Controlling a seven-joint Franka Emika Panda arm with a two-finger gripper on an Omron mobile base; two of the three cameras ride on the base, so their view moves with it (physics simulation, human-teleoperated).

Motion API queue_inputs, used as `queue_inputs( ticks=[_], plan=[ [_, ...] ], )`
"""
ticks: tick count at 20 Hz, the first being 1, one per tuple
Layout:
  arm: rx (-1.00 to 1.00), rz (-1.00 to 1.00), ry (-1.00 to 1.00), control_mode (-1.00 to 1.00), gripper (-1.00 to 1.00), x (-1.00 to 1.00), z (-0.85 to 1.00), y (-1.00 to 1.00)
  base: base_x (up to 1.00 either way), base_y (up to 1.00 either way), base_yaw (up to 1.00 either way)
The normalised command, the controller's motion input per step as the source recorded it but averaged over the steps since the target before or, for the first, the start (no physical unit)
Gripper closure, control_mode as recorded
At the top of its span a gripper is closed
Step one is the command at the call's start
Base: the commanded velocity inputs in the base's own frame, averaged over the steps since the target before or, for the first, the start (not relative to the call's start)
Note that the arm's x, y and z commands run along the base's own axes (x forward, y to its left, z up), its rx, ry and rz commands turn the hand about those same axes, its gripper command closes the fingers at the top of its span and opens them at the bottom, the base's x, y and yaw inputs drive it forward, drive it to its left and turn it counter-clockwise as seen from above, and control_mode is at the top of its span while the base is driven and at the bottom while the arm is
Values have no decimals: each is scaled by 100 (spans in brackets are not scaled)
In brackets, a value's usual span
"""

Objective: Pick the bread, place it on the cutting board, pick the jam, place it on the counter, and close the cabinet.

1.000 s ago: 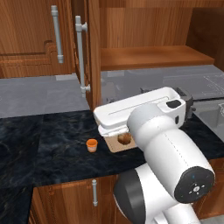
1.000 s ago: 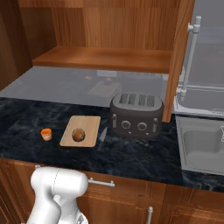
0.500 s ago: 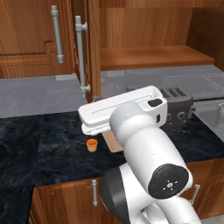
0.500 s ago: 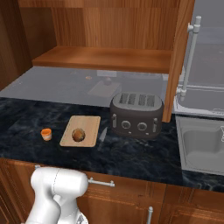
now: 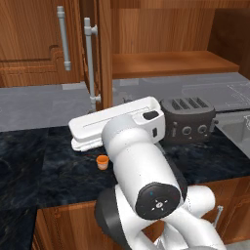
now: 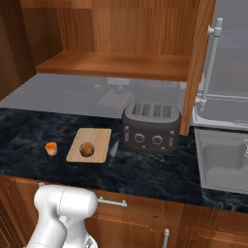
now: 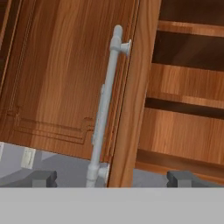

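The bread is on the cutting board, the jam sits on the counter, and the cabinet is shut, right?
Not quite. The cabinet is open; the hand view shows its shelves. The bread is on the cutting board, and the jam sits on the counter.

Grey backsplash wall behind the worktop, faint reflections on it. Dark four-slot toaster at centre. Steel sink at 3 o'clock in right base view. Low wood cupboards at 6 o'clock, short grey handle. Even, soft light.
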Motion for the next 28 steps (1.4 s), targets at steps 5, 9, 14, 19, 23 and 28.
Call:
queue_inputs(
  ticks=[5,9,14,19,23,28],
  plan=[
    [0,-1,-3,-100,-100,2,-4,15,0,0,0],
    [0,-11,-8,-100,-100,0,-5,0,0,0,0],
    [0,-14,-9,-100,-100,0,-4,1,0,0,0],
    [0,-15,-7,-100,-100,0,-1,8,0,0,0],
    [0,-14,-6,-100,-100,0,0,10,0,0,0],
    [0,-13,-4,-100,-100,1,0,13,0,0,0]
  ],
)
